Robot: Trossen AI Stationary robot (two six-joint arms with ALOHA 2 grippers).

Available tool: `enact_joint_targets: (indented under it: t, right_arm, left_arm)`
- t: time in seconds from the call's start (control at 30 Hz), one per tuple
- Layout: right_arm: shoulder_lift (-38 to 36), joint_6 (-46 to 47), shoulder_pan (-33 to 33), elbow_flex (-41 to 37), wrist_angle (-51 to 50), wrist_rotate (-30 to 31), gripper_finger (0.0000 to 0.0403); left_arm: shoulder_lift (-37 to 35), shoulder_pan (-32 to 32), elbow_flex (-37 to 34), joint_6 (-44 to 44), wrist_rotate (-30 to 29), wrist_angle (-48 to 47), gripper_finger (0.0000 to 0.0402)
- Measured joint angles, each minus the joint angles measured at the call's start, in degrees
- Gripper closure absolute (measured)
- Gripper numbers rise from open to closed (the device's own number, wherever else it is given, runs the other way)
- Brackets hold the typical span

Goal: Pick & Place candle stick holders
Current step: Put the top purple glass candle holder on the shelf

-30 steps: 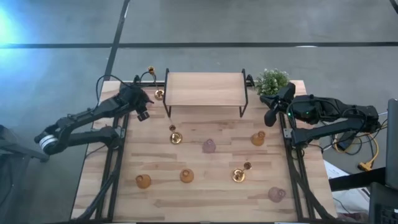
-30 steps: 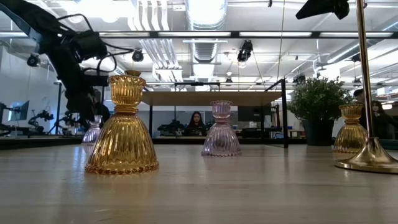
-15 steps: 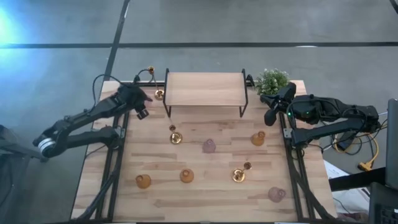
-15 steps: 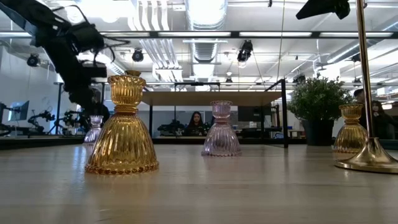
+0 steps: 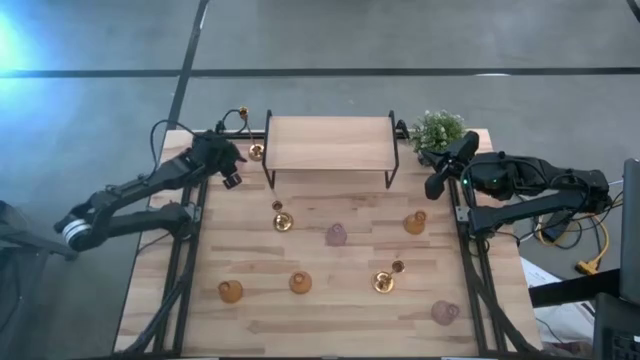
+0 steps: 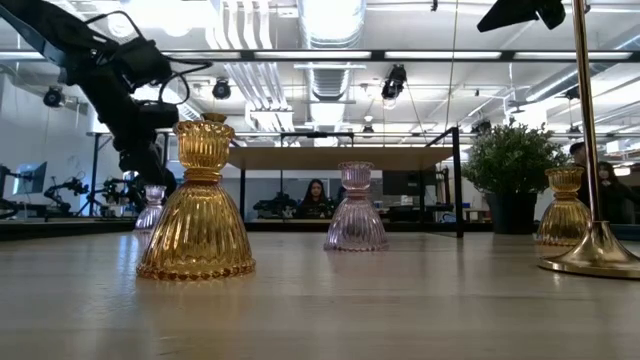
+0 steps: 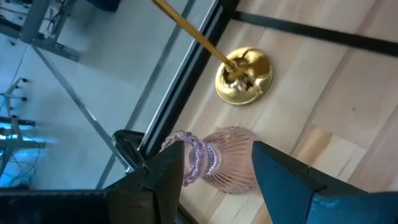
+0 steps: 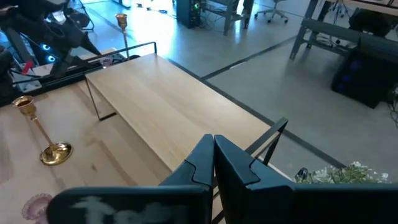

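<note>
My left gripper [image 5: 230, 177] is at the table's far left corner, part open at a pink glass candle stick holder [image 7: 225, 165], which also shows small in the low view [image 6: 152, 207]. Just beyond it a gold candlestick [image 7: 244, 76] stands on its round base. More holders stand on their bases on the table: amber ones [image 5: 231, 291] [image 5: 300, 283] [image 5: 415, 222], pink ones [image 5: 337, 235] [image 5: 444, 312] and gold ones [image 5: 282, 220] [image 5: 383, 282]. My right gripper [image 8: 213, 155] hovers shut and empty at the far right [image 5: 438, 183]. My left gripper does not yet pinch the pink holder between its two fingers. Neither finger presses on the holder yet. The fingers slant down from the table's left side. The holder's base stands on the table.
A wooden shelf on a black wire frame [image 5: 330, 143] stands at the far middle. A green potted plant [image 5: 437, 129] sits at the far right corner, beside my right arm. The table's left edge and its black rail [image 7: 186, 87] run close by the standing pink holder.
My left gripper has tipped up a little, and the pink holder has stayed standing on the table at the far left corner. The gap between its fingers is unchanged.
</note>
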Motion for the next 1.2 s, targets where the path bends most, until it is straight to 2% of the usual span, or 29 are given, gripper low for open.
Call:
enact_joint_targets:
  t: [0.73,0.87,1.2]
  right_arm:
    - [0.0,0.0,0.0,0.0,0.0,-0.2,0.0394]
    - [0.0,0.0,0.0,0.0,0.0,-0.2,0.0394]
    - [0.0,-0.5,0.0,0.0,-0.1,-0.1,0.0394]
  left_arm:
    - [9.4,3.6,-0.3,0.0,0.3,1.8,0.0209]
    - [9.4,3.6,-0.2,-0.4,2.0,0.1,0.0209]
    - [8.4,3.6,-0.3,-9.1,7.5,-7.2,0.0209]
